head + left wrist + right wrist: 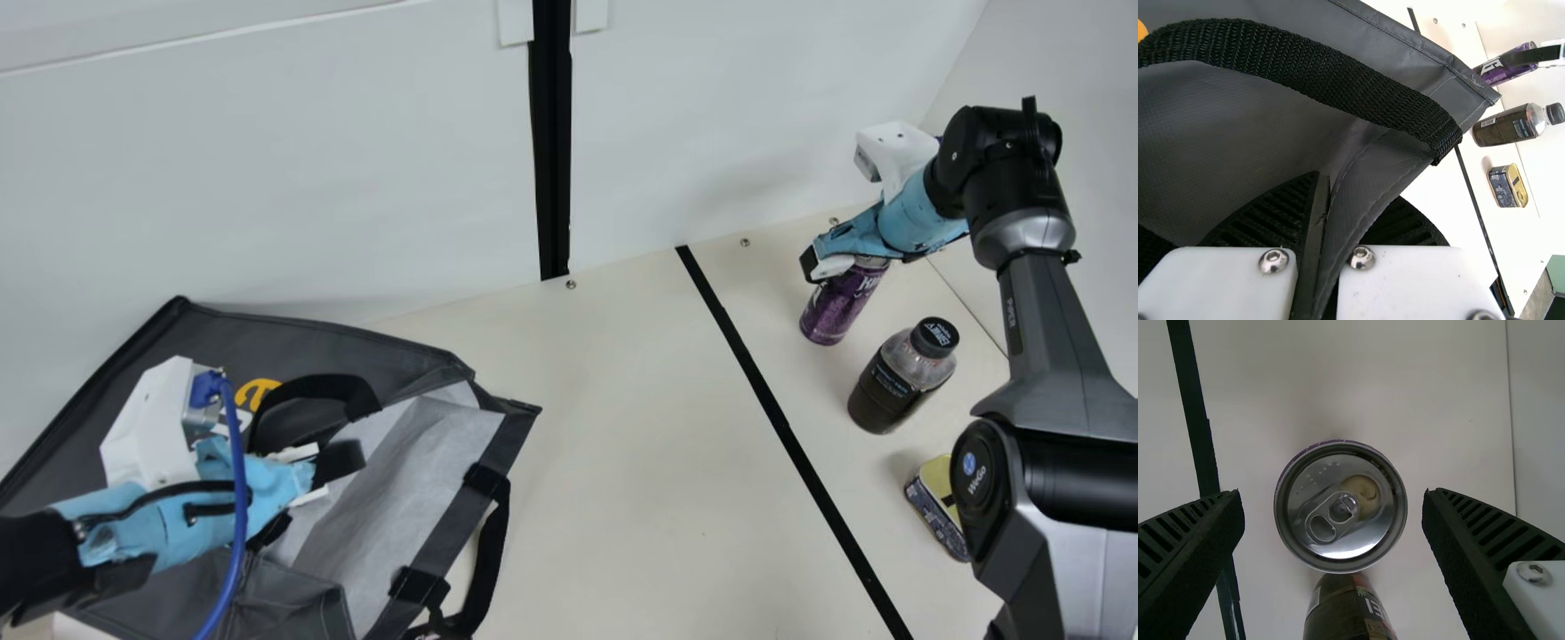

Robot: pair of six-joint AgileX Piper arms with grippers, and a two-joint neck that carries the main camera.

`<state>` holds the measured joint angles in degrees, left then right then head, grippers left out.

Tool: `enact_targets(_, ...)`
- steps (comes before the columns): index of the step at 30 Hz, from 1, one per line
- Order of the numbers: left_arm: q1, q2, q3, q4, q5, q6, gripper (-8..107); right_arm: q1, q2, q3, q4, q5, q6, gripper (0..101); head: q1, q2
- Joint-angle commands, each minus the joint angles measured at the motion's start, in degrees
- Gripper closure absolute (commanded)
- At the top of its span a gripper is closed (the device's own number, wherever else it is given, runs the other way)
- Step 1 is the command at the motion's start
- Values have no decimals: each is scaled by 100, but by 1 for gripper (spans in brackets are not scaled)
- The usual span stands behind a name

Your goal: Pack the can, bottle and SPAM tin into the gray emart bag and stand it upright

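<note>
Looks early in the job, with all of the packing and the standing upright left to do. At lower left of the main view, slumped on its side, the gray bag [204,338], with mouth open towards the middle of the frame and pale lining on show. Held there by the left gripper [1331,193], with a fold of dark cloth pinched between its fingers. Outside the bag, at right of the frame, the bottle [893,382], upright. Just above, also upright, the can [836,302], seen between the spread fingers of the right gripper [1332,493], apparently ungripped. At lower right, the tin [938,507], partly behind the right arm [1040,356].

Across the top, a white wall [356,178], split by a dark upright strip [553,160]. Below, a cream table [622,400], with black tape [773,418] slanting down to lower right and, along the far edge, small screws [571,284].
</note>
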<state>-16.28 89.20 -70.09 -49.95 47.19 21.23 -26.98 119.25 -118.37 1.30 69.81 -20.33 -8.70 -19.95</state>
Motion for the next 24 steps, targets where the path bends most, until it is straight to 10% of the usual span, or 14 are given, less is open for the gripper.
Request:
enact_targets(1, 0, 0, 0, 0, 0, 0, 107, -8, 26, 3, 36, 9, 5, 6, -130, -5)
enact_targets(15, 0, 0, 0, 0, 0, 0, 107, -78, 249, -127, 267, 9, -2, 100, -130, -5)
enact_targets(24, 0, 0, 0, 0, 0, 0, 107, -100, 225, -258, 471, 9, -275, 101, -130, -5)
